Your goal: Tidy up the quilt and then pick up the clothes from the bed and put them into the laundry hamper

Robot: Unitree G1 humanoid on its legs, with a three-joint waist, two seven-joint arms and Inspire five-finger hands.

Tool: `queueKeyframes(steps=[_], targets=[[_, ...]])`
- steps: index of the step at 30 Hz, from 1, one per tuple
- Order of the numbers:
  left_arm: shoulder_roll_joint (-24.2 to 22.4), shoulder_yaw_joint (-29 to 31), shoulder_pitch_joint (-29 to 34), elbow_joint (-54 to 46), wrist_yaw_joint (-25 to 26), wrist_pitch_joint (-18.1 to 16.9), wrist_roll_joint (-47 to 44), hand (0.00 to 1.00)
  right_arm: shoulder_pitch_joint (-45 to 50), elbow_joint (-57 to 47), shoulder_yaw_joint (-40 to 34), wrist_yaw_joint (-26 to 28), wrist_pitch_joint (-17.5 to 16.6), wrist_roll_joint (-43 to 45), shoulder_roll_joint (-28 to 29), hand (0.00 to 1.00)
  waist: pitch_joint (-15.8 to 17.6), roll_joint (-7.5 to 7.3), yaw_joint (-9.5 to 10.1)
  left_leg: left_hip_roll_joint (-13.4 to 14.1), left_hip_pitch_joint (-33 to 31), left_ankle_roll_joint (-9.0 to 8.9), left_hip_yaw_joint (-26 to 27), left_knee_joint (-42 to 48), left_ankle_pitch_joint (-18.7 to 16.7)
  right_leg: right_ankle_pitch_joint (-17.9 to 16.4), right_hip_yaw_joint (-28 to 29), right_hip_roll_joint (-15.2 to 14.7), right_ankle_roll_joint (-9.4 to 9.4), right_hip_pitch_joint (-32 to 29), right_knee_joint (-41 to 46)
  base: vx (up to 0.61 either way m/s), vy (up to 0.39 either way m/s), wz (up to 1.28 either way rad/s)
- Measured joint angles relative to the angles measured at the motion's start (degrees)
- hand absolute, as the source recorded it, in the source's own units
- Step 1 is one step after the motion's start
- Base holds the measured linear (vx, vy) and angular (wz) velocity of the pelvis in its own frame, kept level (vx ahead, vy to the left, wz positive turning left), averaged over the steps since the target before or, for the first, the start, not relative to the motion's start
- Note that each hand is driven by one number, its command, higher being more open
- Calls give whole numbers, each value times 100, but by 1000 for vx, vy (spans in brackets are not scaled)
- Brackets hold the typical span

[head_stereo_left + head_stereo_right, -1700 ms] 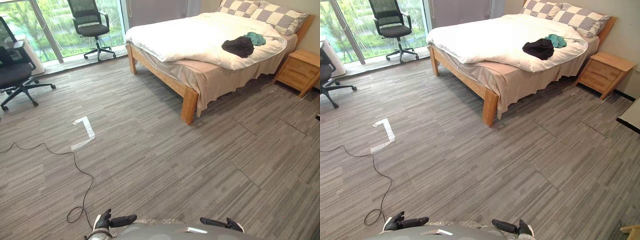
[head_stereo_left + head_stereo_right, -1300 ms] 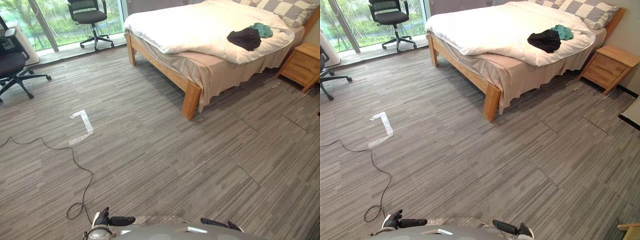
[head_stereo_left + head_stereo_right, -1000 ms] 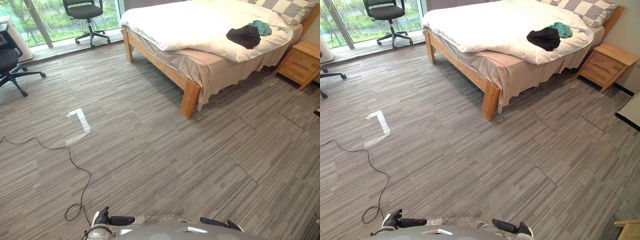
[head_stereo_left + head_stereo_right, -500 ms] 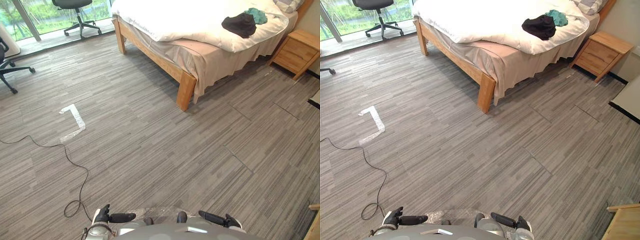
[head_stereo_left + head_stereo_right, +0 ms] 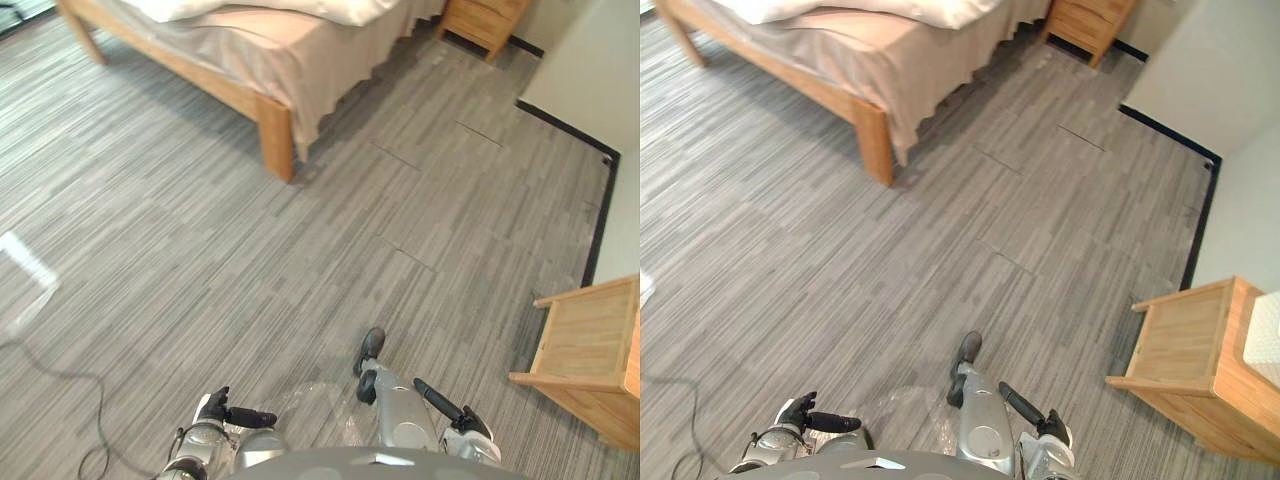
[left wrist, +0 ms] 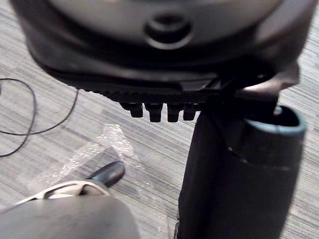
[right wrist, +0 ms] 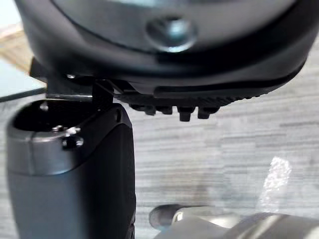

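Observation:
The white quilt (image 5: pixel 300 8) hangs over the near edge of the wooden bed (image 5: pixel 275 130) at the upper left, above a beige bed skirt (image 5: pixel 310 70). My left hand (image 5: pixel 222 412) hangs low at the bottom of the head views, fingers relaxed and holding nothing. My right hand (image 5: pixel 455 418) hangs low at the bottom right, likewise empty. In the left wrist view the fingers (image 6: pixel 159 112) are loose over bare floor. The right wrist view shows its fingers (image 7: pixel 184 112) the same way.
A wooden nightstand (image 5: pixel 490 18) stands beyond the bed by a pale wall (image 5: pixel 590 70) with a black skirting. A light wooden piece of furniture (image 5: pixel 590 350) stands close at the right. White tape (image 5: pixel 25 265) marks the grey plank floor (image 5: pixel 400 200) at the left.
The camera has swung right and down: the bed slid to the upper left, the dark and teal clothes left the picture, and the wooden furniture came in at the right. Both hands stay low.

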Motion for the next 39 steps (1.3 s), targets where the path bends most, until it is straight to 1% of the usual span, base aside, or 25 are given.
queueKeyframes(steps=[2,4,5,6,7,8,10,13,15,16,19,20,21,22,23,24,25,27,30,31,32,34,36,37,39], targets=[[-187,7,-75,-28,-9,-75,71,100,-78,-145,-175,76,-145,-1,-106,100,-13,329,-119,412,155,-291,171,44,157,-272,-1,59,-555,-511,1426,661,-609,-31],[-401,204,-107,-137,-22,-131,62,100,-198,-83,-229,146,-144,-124,-176,100,-4,482,-138,1076,-198,-194,28,1467,498,-1113,22,429,-711,-512,2035,670,-594,-50],[-447,254,-103,-146,-28,-128,51,100,-198,-68,-237,145,-111,-257,-175,100,4,508,-138,1327,-453,125,-138,2184,656,-1214,-3,582,-737,-342,1937,677,-506,-36],[-498,325,-96,-210,-76,-110,-6,100,-198,12,-208,122,-66,-355,-195,100,25,545,-133,1667,-946,853,-364,3352,842,-1296,-21,871,-750,-1,1638,635,-433,-32],[-536,371,-91,-387,-60,-121,-83,100,-191,202,-84,41,23,-520,-246,100,42,543,-39,1666,-1534,942,-901,4696,636,-1280,59,1200,-786,492,1159,729,-467,-35],[-532,391,-89,-576,-18,-157,-159,100,-233,370,169,-35,86,-523,-312,100,73,491,20,1247,-2055,633,-1541,5492,301,-1291,133,1392,-784,1005,733,572,-353,-32],[-573,438,-92,-755,39,-258,-195,100,-286,634,559,-46,223,-557,-447,100,127,405,174,611,-2772,329,-1831,5941,-59,-1337,300,1563,-727,1657,193,509,-239,-28],[-597,619,-237,-1020,53,-262,-596,100,-468,755,780,-109,321,-935,-539,100,228,306,477,93,-3706,495,-1209,5120,-476,-1383,593,1647,-644,2357,-339,595,-154,-49],[-594,930,-350,-1111,81,-332,-765,100,-763,706,811,-168,295,-977,-437,100,374,144,614,-348,-4087,797,-946,3565,-247,-1516,774,1560,-442,2932,-702,714,-38,-56],[-603,945,-378,-1148,103,-347,-892,100,-892,645,837,-173,255,-978,-369,100,431,42,691,-555,-4195,1072,-673,2164,529,-1655,790,1487,-251,3358,-958,603,30,-35],[-597,931,-418,-1109,109,-331,-900,100,-923,473,1073,-211,149,-961,-232,100,302,-37,877,-736,-4128,1764,-181,1603,1762,-1799,886,1303,-7,3701,-1117,633,88,-28],[-586,1012,-477,-1096,88,-337,-902,100,-988,433,1151,-181,80,-968,-114,100,342,-244,864,-959,-4045,2011,-248,1603,1525,-1674,818,1007,289,3669,-882,730,130,24],[-591,1335,-478,-1070,52,-323,-965,100,-1072,453,1125,-112,59,-972,24,100,373,-315,892,-888,-3925,2163,-253,1913,1347,-1468,877,830,564,3472,17,876,172,26],[-519,1687,-467,-1007,38,-302,-1113,100,-1082,463,1045,-88,139,-976,235,100,413,-271,1093,-512,-3929,2333,-177,3026,903,-769,1000,865,542,3313,1162,814,237,15],[-457,1726,-436,-973,38,-301,-1094,100,-1045,465,1031,-88,164,-976,320,100,466,-206,1101,-477,-3934,2282,-134,3279,692,-406,1014,849,520,3247,1695,585,226,51],[-427,1671,-278,-954,54,-271,-1027,100,-791,396,980,-111,200,-962,364,100,268,-321,988,-808,-3480,2029,-136,2445,746,192,1125,583,497,2851,3055,421,327,90],[-312,1542,-201,-911,83,-239,-1022,100,-746,332,1008,-67,112,-965,332,100,271,-370,965,-1069,-2896,2066,-296,1955,568,-198,1091,303,240,2423,4536,278,255,136],[-330,1474,-249,-756,105,-161,-1026,100,-629,161,972,-81,22,-959,206,100,246,-449,723,-1457,-2242,2065,-1067,1483,454,-786,1110,82,-207,1696,5220,511,114,171],[-525,1399,-241,-660,115,-88,-1030,100,-503,-144,742,-42,-30,-903,-5,100,304,-126,577,-1392,-1451,1935,-1985,1124,251,-1371,1145,114,-260,682,4265,621,-77,174],[-546,1282,-256,-614,135,-77,-1025,100,-514,-160,684,-38,-55,-925,-108,100,319,-87,571,-1310,-1140,1833,-2379,982,197,-1388,1123,159,-209,530,3067,822,-256,203],[-559,1155,-254,-622,163,-91,-1025,100,-467,-147,681,-29,-44,-964,-214,100,334,-26,563,-1202,-890,1661,-2741,903,92,-1203,1166,201,16,499,1594,694,-286,190],[-539,1067,-174,-637,200,-120,-1026,100,-404,-110,650,1,-7,-1026,-239,100,303,-82,575,-1054,-507,1361,-3096,769,-137,-740,1492,169,460,456,-6,726,-432,165],[-530,1228,68,-665,233,-120,-1063,100,-382,49,621,53,54,-1192,-229,100,166,-293,591,-951,-182,1162,-3387,883,-585,-654,1969,114,432,276,-147,798,-592,150],[-573,1320,136,-681,225,-139,-1034,100,-386,151,583,114,75,-1186,-262,100,71,-155,551,-757,-245,1048,-3680,1387,-872,-223,2268,274,488,81,777,686,-585,158],[-807,1514,180,-643,187,-191,-1056,100,-399,132,627,175,57,-1210,-421,100,-32,182,441,-385,-889,875,-3809,2947,-842,-509,1870,418,192,312,1262,631,-571,150]])
